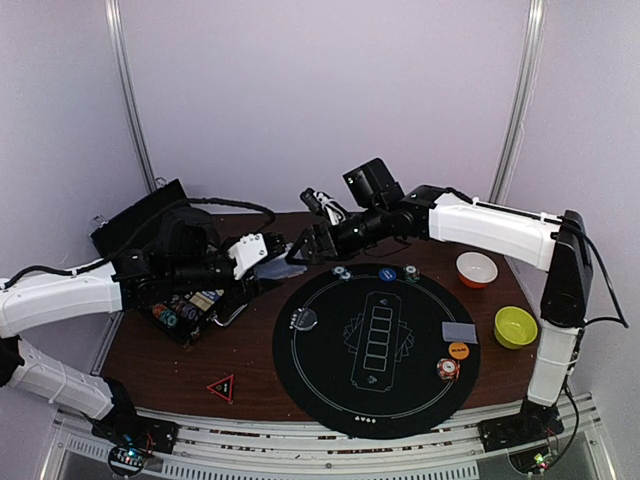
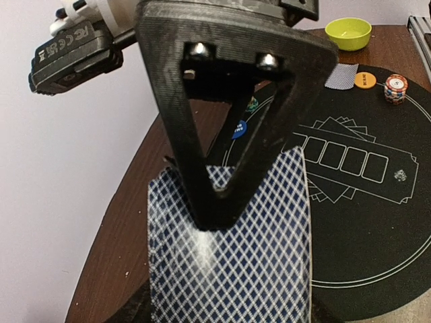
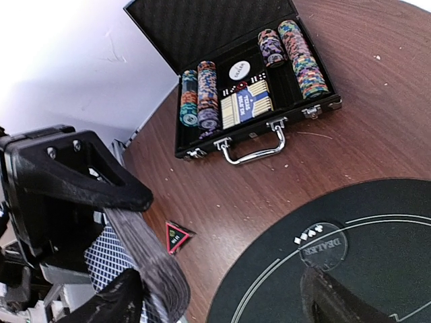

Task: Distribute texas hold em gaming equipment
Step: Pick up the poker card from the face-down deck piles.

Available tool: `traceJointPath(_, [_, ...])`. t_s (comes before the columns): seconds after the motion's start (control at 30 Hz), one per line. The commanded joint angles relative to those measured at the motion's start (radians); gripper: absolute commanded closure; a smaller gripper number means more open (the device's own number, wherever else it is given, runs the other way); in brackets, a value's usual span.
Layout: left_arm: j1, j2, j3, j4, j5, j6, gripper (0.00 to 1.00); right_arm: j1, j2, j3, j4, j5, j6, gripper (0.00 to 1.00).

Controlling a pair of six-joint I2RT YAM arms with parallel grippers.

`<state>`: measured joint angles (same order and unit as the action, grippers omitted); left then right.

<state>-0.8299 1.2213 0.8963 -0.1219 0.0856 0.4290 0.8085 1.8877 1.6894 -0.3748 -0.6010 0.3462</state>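
Blue diamond-backed playing cards (image 2: 229,262) sit clenched in your left gripper (image 1: 266,260), held beyond the round black felt mat (image 1: 400,395), seemingly so your spread-open right gripper (image 1: 304,250) can draw one.

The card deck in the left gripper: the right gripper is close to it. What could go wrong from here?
1. The open right gripper sits almost against the left gripper; their fingers could collide.
2. The deck is a thick stack pinched across its faces, so a pull might drag out several cards or loosen the whole stack.
3. Dropped cards could scatter over the chips nearby.
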Motion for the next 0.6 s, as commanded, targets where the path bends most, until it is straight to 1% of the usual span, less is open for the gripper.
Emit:
traceJointPath(0.0, [0.007,-0.002,0.026,0.069,-0.012,0.013,0.44,0.007,-0.013,0.046,-0.109,0.072,-0.078,0.23])
traceJointPath(0.07, [0.008,0.001,0.029,0.068,-0.014,0.015,0.44,0.006,-0.014,0.06,-0.123,0.084,-0.082,0.27])
traceJointPath(0.23, [0.007,0.005,0.029,0.07,-0.018,0.019,0.44,0.005,-0.017,0.072,-0.127,0.071,-0.078,0.34])
traceJointPath(0.37, [0.008,0.006,0.03,0.064,-0.024,0.025,0.44,0.005,-0.02,0.09,-0.152,0.046,-0.088,0.46])
traceJointPath(0.53, [0.008,0.011,0.028,0.06,-0.029,0.027,0.44,0.005,-0.034,0.102,-0.151,0.016,-0.08,0.67])
traceJointPath(0.57, [0.008,0.012,0.029,0.06,-0.03,0.024,0.44,0.006,-0.035,0.104,-0.151,0.011,-0.078,0.75])
